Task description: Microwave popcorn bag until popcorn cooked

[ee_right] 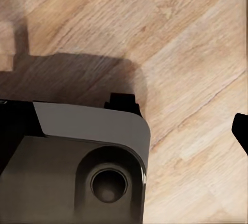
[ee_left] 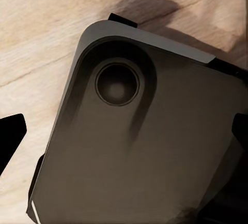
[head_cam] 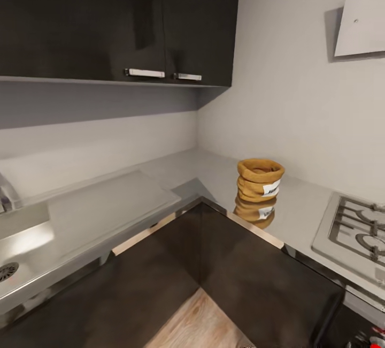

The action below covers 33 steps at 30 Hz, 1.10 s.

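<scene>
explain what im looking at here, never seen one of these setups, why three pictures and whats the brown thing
These are simulator renders from one wheeled robot with two arms. The large picture comes from a camera on its head, looking into a kitchen corner. On the light-grey countertop stands the brown thing: a small popcorn bag, upright, with a rolled rim and a white label, its reflection showing in the glossy surface. To its right is a steel gas hob; at the far left, a sink. Black cabinets hang above.

The two smaller pictures come from cameras on the arms' wrists. Both arms hang down, so each looks at the wooden floor and the robot's own dark grey base. The black shapes at the edges are the tips of the fingers, spread apart with nothing between them. Nothing is held.
</scene>
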### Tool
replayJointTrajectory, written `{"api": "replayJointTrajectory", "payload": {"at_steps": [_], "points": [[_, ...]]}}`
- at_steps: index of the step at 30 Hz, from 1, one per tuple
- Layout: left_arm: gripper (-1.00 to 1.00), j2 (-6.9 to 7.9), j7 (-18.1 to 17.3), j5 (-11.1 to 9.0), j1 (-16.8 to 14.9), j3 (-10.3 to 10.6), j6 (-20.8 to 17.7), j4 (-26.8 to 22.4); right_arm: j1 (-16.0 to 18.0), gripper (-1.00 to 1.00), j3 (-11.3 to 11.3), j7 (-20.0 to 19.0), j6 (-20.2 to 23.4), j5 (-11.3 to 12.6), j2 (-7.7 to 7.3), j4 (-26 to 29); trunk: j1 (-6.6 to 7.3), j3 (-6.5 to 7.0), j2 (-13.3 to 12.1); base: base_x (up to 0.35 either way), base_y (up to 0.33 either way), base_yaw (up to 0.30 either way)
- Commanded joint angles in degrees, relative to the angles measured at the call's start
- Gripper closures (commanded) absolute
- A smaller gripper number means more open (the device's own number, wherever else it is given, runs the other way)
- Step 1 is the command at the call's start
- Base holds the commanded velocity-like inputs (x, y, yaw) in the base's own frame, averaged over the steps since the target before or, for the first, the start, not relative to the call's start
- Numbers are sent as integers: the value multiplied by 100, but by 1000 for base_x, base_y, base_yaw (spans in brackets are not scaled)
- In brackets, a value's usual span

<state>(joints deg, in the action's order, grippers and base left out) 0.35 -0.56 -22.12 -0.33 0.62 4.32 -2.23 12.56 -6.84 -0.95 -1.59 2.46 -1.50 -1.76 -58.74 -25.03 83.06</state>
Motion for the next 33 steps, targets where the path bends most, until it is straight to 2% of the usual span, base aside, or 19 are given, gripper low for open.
{"api": "replayJointTrajectory", "payload": {"at_steps": [1, 24, 33], "points": [[-100, 0, -6, -30, -2, 9, 16, 3, 9, -100, -45, -10, -17, 26, 0, -18, 0, -1, 3, 0, 0, -227], [-100, 0, -10, -51, -2, 1, -34, 3, 9, -100, -46, -10, -17, 26, 5, -18, 0, 109, 3, 2, 1, -228], [-100, 0, -17, -47, -2, 9, -55, 3, 9, -100, -46, -13, -6, -2, 1, -18, 0, 132, 3, 266, 147, -116]]}}
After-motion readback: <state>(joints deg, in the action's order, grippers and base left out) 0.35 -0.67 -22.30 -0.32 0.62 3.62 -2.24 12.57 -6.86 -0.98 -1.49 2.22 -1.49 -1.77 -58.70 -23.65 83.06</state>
